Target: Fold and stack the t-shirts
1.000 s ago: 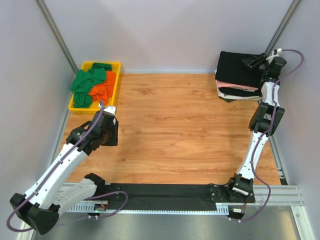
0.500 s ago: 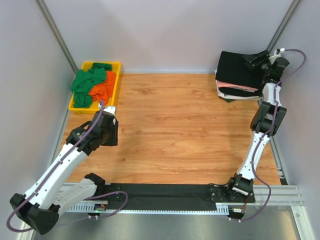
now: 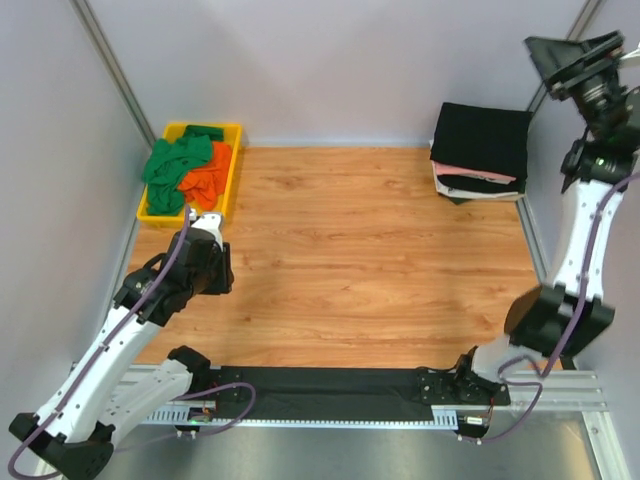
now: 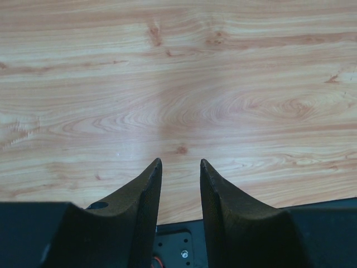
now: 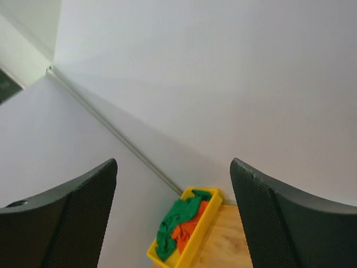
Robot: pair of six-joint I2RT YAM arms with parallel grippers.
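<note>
1. Top external view: the right hand (image 3: 572,58) has risen from the folded stack (image 3: 480,150) in the far right corner of the bench (image 3: 380,250) and now sits high above it, well clear.
2. Right wrist view: the right hand (image 5: 173,163) is released, fingers wide apart, grasping nothing.
3. The black t-shirt (image 3: 482,135) lies folded on top of the stack, with pink and white layers (image 3: 468,182) under it. Judgement: that placement is complete.
4. The left hand (image 3: 210,222) is just in front of the yellow tray (image 3: 172,127). In the left wrist view the left hand (image 4: 179,164) holds nothing, its fingers narrowly parted over bare wood.
5. Green t-shirts (image 3: 172,165) and orange t-shirts (image 3: 208,182) lie crumpled in the tray. Judgement: these remain to be folded, and the next pick falls to the left arm.
</note>
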